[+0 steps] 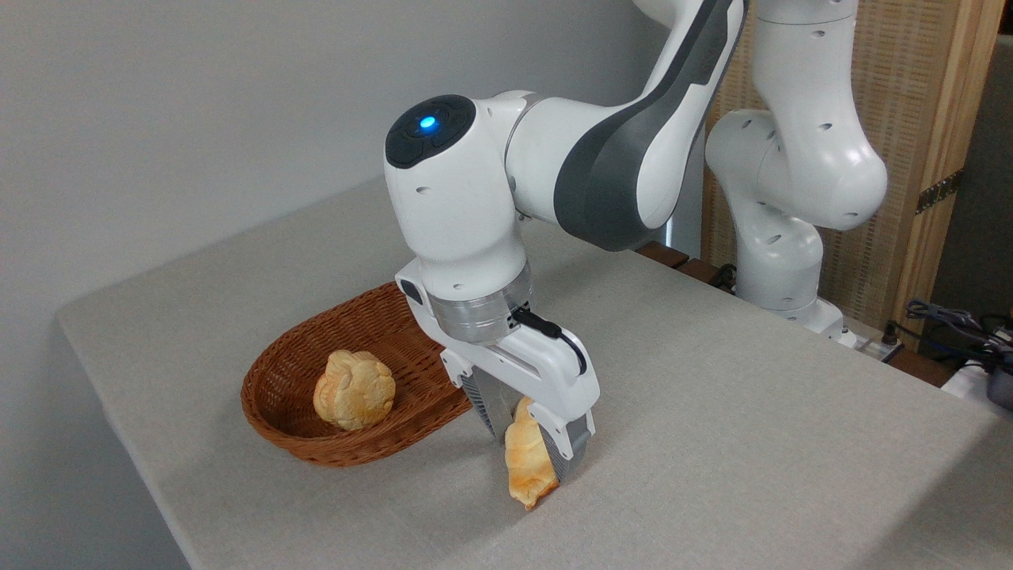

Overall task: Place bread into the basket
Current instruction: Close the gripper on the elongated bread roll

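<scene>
Presently noted: bread (525,467) between the two open fingers of the end effector (529,443), lying on the tabletop, one pointed end toward the near side. Golden-tan crust, paler cream along the upper part, browner toward the lower tip; elongated, tapering to a point; upper end hidden between the fingers. Located at about 4 o'clock from the basket (316,443), just outside its rim, not inside. Basket oval, shallow, reddish-brown wicker, resting on the tabletop at 9 o'clock from the end effector. Round lumpy bun (354,389) lying inside the basket, toward its near side. White arm (554,166) reaching down from 1 o'clock, wrist directly above the bread, blue light lit on the joint cap.
</scene>
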You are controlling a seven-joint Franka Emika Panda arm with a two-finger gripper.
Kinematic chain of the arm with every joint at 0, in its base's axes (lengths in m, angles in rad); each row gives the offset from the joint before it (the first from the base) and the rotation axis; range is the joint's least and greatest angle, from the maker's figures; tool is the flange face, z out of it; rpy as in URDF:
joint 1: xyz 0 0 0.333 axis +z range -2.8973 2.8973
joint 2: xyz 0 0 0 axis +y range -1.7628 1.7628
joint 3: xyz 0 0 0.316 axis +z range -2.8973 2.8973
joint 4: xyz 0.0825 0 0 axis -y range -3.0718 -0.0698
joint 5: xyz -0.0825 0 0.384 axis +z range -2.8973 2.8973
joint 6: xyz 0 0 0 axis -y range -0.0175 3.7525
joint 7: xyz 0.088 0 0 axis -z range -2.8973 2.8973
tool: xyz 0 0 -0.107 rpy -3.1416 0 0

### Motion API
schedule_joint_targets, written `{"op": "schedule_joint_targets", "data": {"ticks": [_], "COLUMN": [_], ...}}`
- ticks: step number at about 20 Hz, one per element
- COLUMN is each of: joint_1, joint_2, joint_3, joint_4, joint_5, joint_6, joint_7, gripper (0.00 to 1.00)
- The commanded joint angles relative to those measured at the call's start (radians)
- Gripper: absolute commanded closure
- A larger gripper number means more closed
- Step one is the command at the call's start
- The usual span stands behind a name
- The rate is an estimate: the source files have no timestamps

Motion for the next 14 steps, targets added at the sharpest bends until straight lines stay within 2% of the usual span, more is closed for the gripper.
{"op": "schedule_joint_targets", "data": {"ticks": [1,14], "joint_1": [-0.007,-0.007], "joint_2": [-0.005,-0.017], "joint_3": [0.006,0.009], "joint_4": [-0.005,0.014], "joint_5": [0.018,0.011], "joint_6": [0.018,0.016], "joint_7": [0.002,0.002], "gripper": [0.43,0.43]}}
